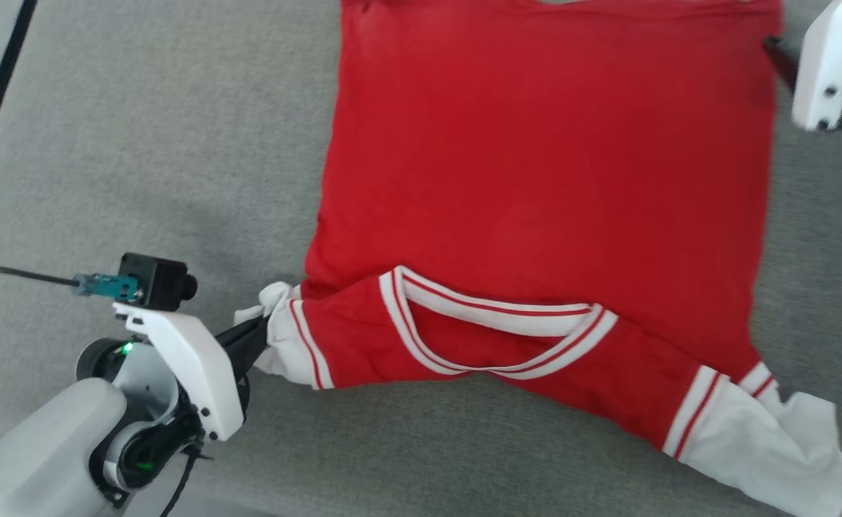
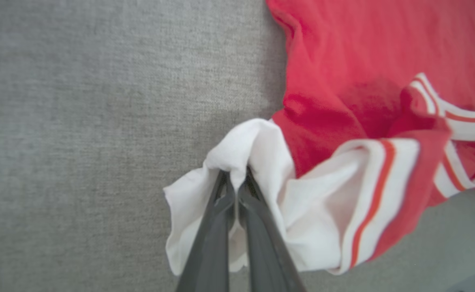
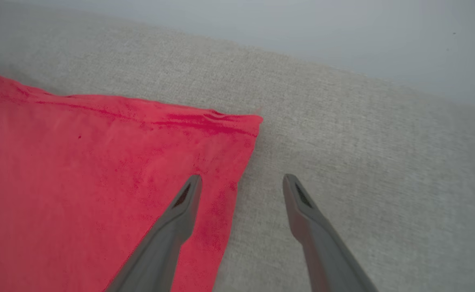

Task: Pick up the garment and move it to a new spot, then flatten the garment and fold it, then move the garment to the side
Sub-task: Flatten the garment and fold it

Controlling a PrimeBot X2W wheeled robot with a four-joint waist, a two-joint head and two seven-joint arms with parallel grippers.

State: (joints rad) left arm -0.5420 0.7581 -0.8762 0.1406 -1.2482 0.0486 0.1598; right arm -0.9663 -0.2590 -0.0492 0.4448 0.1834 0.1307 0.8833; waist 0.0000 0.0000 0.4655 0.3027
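Lower left, the left gripper pinches the white sleeve of the garment, seemingly to tug it flat, while the right gripper hangs spread wide above its corner

Red jersey T-shirt spread flat, plain side up; striped collar toward me, white sleeves crumpled at near corners.

Red garment on grey surface
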